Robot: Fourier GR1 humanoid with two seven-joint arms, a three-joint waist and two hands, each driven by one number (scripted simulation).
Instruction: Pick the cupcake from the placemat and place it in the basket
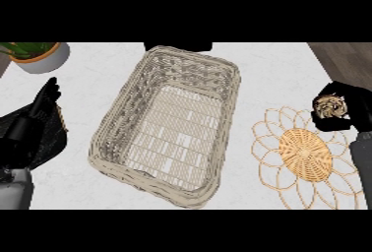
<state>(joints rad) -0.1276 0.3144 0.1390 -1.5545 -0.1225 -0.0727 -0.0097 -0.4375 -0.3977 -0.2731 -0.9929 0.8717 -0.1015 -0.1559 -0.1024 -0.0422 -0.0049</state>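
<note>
1. upper left corner: a white round pot with a green plant (40, 55) stands on the white marbled counter (276, 69), partly cut off by the view's edge.
2. left edge: the robot's left hand (40, 110), black, rises from its grey forearm with fingers straight and pointing up; it is open, holds nothing, and rests well apart from the cupcake.
3. centre: a pale woven wicker basket (116, 113), rectangular with rounded corners, sits at a slight angle on the counter; its lattice floor is in plain sight and nothing lies in it.
4. right of centre: a round woven placemat (305, 147) with a golden straw core and looped petal-like wire edging lies flat on the counter, just beside the basket's right wall, not touching it.
5. right edge: the robot's right hand (345, 106), black, is curled round a small cupcake with pale brown swirled frosting (330, 106); the fingers and thumb frame it on several sides, and only its top shows between them. the cupcake sits inside this grasp above the placemat's upper right rim, well apart from the basket. whether it still touches the placemat cannot be told.
</note>
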